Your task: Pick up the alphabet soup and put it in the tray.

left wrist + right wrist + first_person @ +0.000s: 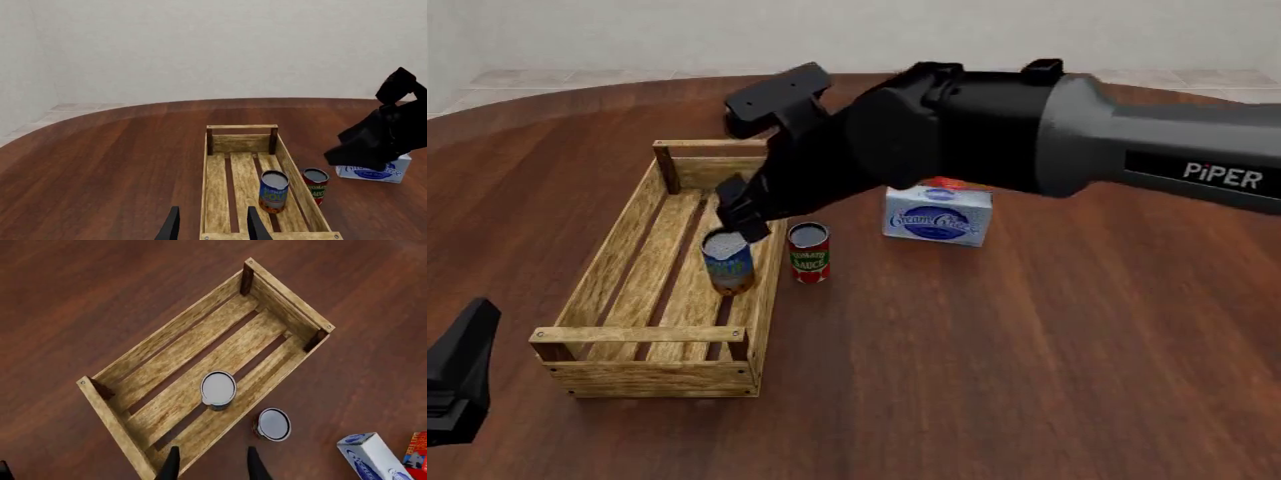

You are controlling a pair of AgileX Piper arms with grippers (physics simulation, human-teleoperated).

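Right gripper point(742, 222): hangs high and off to the right of the alphabet soup, fingers parted and holding nothing; the right wrist view shows its two dark fingertips point(173, 466) apart, with mostly dark table and the edge of the crate's wall between them.
Left gripper point(212, 227): low at the near left of the table, well apart from the cans; its fingers stand apart and empty in its own wrist view. Only a dark corner of it shows in the front view.
Alphabet soup point(729, 259): upright inside the tray, on the slats along the right-hand long side, roughly midway along the length. Blue label, orange-yellow band at the base, pale lid facing up. No finger touches it.
Tray point(605, 283): long light-wood slatted crate, lying lengthwise away from the arms, with raised bars at both ends. The soup can is the only thing in it.
Tomato sauce can point(809, 252): red-and-green label, upright on the table just outside the tray's right wall, beside the soup can with the wall between them.
Cream cheese box point(937, 214): white and blue, on the table further right of the tomato can, partly under the right arm.
Red item point(417, 450): only an edge shows behind the box; I cannot tell what it is.
Table point(988, 380): dark reddish wood with a curved far edge.
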